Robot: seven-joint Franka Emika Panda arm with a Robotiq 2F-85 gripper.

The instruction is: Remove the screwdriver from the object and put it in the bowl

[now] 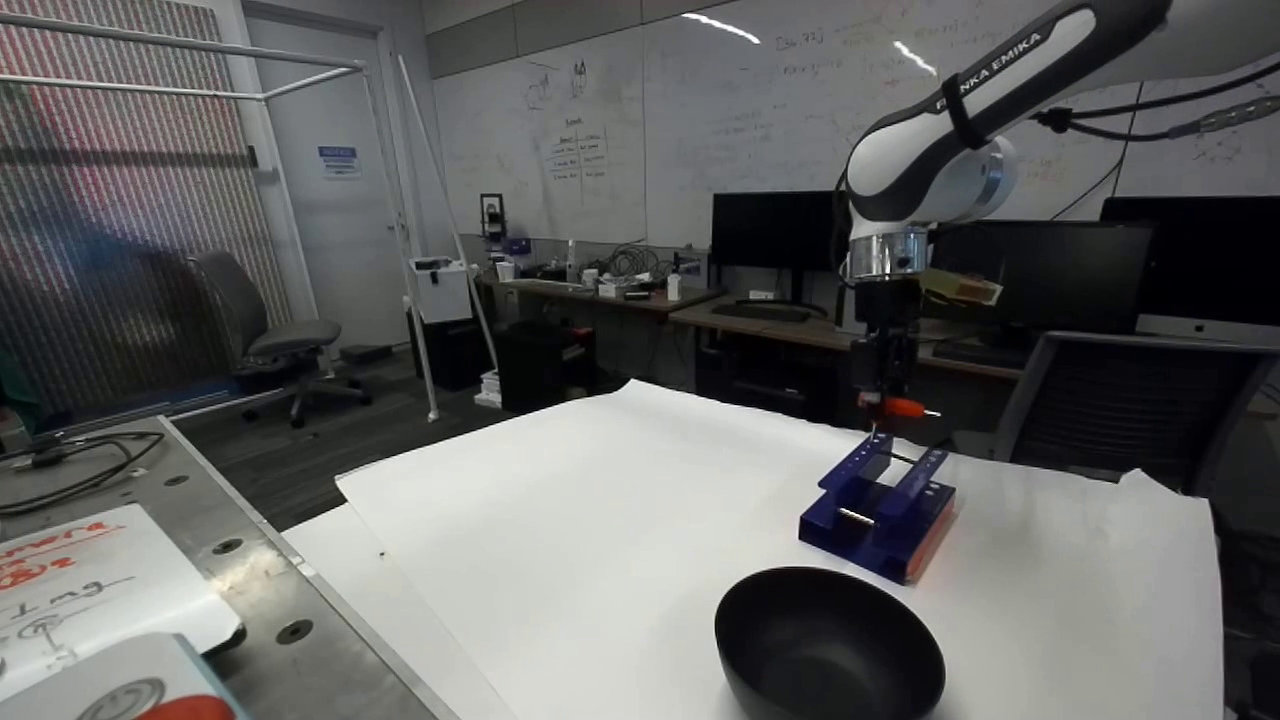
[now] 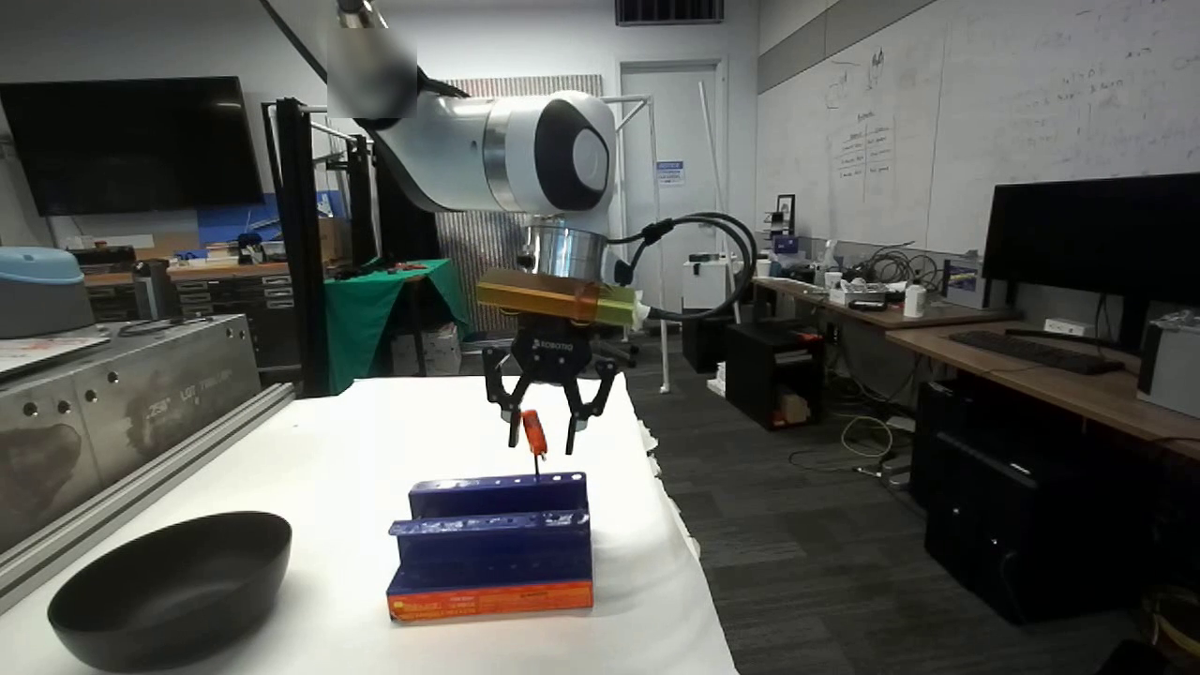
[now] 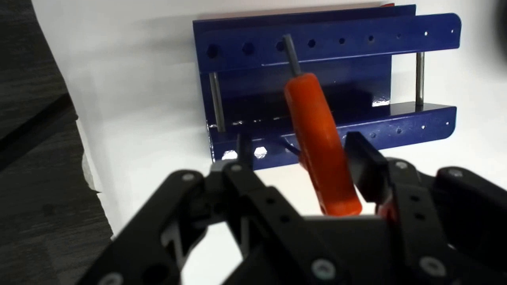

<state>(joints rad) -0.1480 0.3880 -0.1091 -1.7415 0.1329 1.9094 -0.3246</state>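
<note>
My fingers [image 3: 365,168] stand apart, and the orange-red handle of the screwdriver [image 3: 323,138] lies between them, unclamped, nearer one finger than its mate; whether that one touches it, I cannot tell. Just below my gripper [image 2: 542,448], the screwdriver's dark shaft runs down to one rail of the blue holder [image 2: 492,551], while a short metal end juts toward the other rail. Farther out on the white sheet [image 1: 550,520] I see the black bowl [image 1: 830,605], apart from the holder. Past the sheet stands a black monitor [image 2: 1097,239], then a whiteboard [image 1: 700,130] bearing handwriting
</note>
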